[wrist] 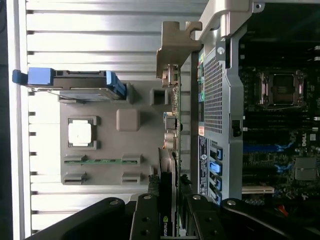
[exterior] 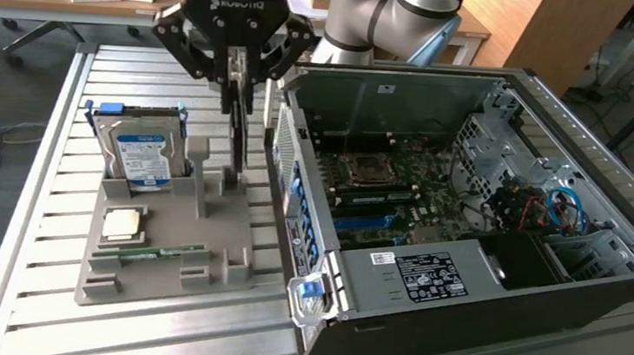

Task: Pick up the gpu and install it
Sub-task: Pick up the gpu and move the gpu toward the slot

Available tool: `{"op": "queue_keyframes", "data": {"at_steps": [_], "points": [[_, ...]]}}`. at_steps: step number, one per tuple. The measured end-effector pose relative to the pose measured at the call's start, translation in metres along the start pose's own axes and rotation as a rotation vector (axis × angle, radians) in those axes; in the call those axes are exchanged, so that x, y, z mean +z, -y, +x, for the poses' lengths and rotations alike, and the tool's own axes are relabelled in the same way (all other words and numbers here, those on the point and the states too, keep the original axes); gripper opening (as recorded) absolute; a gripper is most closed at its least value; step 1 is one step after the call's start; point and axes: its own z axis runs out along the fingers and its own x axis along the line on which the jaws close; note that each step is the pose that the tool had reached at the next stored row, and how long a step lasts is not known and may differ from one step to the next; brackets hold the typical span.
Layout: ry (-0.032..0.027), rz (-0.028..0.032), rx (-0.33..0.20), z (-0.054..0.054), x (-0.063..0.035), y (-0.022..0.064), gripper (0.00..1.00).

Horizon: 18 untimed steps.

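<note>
Gripper (exterior: pixel 241 105) above the grey parts holder (exterior: pixel 169 264), jaws partway closed and clamped on the two faces of the gpu (exterior: pixel 237 148). Card held upright and edge-on, with its metal bracket (wrist: pixel 175 50) at the end far from the fingers (wrist: pixel 145 220) in the wrist view. Positioned over the holder's slotted posts; cannot tell whether the lower edge rests in the slot or hangs clear.

Flanked on the exterior view's left by a hard drive (exterior: pixel 139 152) with a blue label and blue rails, standing upright in the same holder, near but apart from the card. Flanked on the exterior view's right by the open computer case (exterior: pixel 460 270), its perforated side wall (wrist: pixel 215 100) just beside the card.

Lower on the holder, a square processor chip (exterior: pixel 123 224) lying flat and a narrow green memory stick (exterior: pixel 153 253) standing on edge, both well clear of the jaws. Inside the case, a motherboard with processor socket (exterior: pixel 365 169) and blue cables (exterior: pixel 564 210). Underneath, a slatted aluminium table (exterior: pixel 35 203).
</note>
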Motion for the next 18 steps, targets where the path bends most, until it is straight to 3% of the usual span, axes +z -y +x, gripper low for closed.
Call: {"op": "queue_keyframes", "data": {"at_steps": [4, 10, 12, 18], "points": [[0.0001, 0.0, 0.0, 0.0, -0.0125, -0.0006, 0.26], [-0.0002, 0.0002, 0.0, -0.003, -0.0184, -0.0009, 0.26], [0.0, 0.0, 0.0, -0.024, -0.0176, -0.0015, 0.26], [0.0001, 0.0, 0.0, -0.046, -0.017, -0.0021, 0.26]]}}
